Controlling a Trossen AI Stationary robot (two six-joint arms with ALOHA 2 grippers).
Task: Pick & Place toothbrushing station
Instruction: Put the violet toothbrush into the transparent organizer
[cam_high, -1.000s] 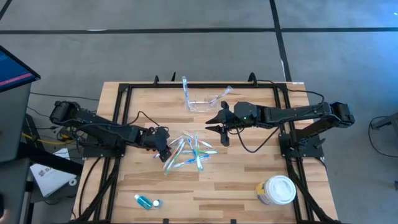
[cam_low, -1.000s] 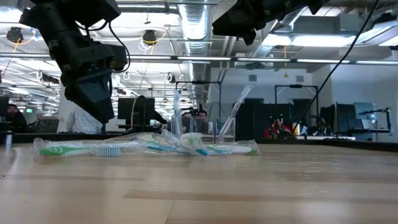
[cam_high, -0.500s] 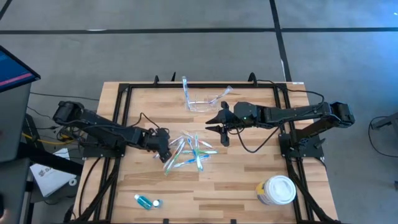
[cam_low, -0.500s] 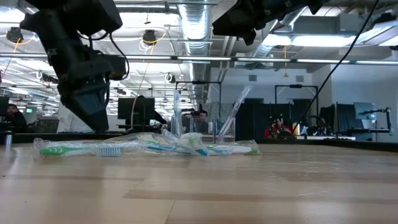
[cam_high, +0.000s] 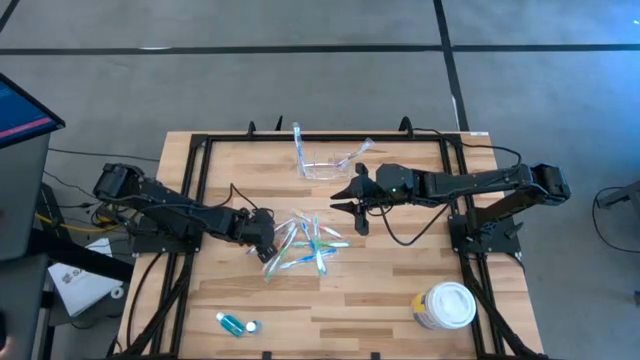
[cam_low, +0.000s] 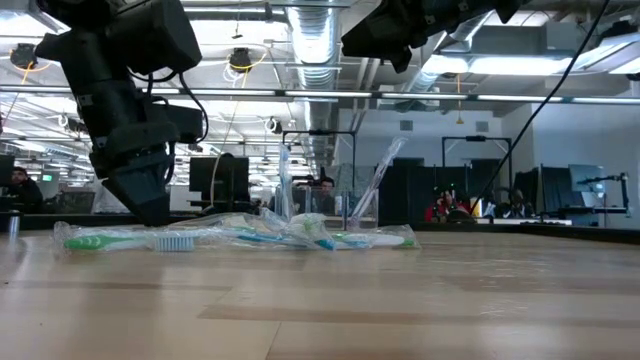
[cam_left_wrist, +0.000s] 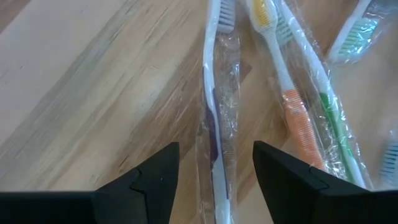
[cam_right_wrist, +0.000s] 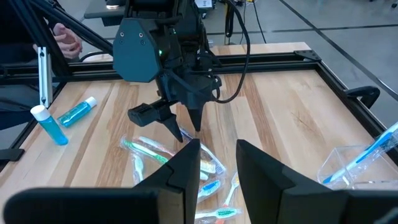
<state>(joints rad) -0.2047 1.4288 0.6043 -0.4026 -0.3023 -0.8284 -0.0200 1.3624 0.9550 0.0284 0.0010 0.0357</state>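
**Left tool spread over wrapped toothbrushes, clear holder waits at far edge**

Left tool hangs low over the near end of a loose pile of toothbrushes in clear plastic wrappers at the middle of the pale wooden worktop, its two dark fingers standing apart. The left wrist view shows the gap between them straddling one wrapped white-and-purple toothbrush, with an orange-handled one and a green-handled one lying just beside it; the fingers grip nothing. In the low view the same tool points down at the left end of the pile, its tips close to the surface.

The toothbrushing station, a small low holder of clear colourless plastic, sits near the worktop's far edge, well apart from the left tool and on the other side of the pile. Two wrapped brushes stand tilted in it, one at each end. It also shows in the right wrist view, at the edge of the picture, with a blue brush leaning out.

The right tool hovers between the holder and the pile, nearer the holder, its fingers partly apart and holding nothing.

A blue travel tube with a white cap lies near the front edge, and a round white-lidded tub stands at the front right corner.
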